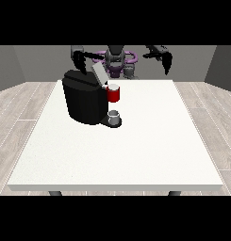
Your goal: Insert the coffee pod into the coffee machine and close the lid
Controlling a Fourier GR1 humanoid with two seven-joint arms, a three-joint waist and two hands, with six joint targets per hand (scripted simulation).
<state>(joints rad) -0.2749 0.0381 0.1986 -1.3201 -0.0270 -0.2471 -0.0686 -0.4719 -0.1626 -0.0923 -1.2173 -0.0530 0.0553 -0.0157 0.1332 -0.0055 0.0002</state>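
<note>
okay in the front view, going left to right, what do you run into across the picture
Robot hand at the view's left → coffee machine → red pod holder → robot hand at the view's right.

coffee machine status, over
Both black hands raised, holding nothing. Black coffee machine: grey lid up. Small grey cup on its base. Nothing in the way.

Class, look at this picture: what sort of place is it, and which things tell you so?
Probably a bare test room set up for a coffee-making trial: a large white table, a black coffee machine with its lid up, wood-plank floor and plain grey walls.
</note>
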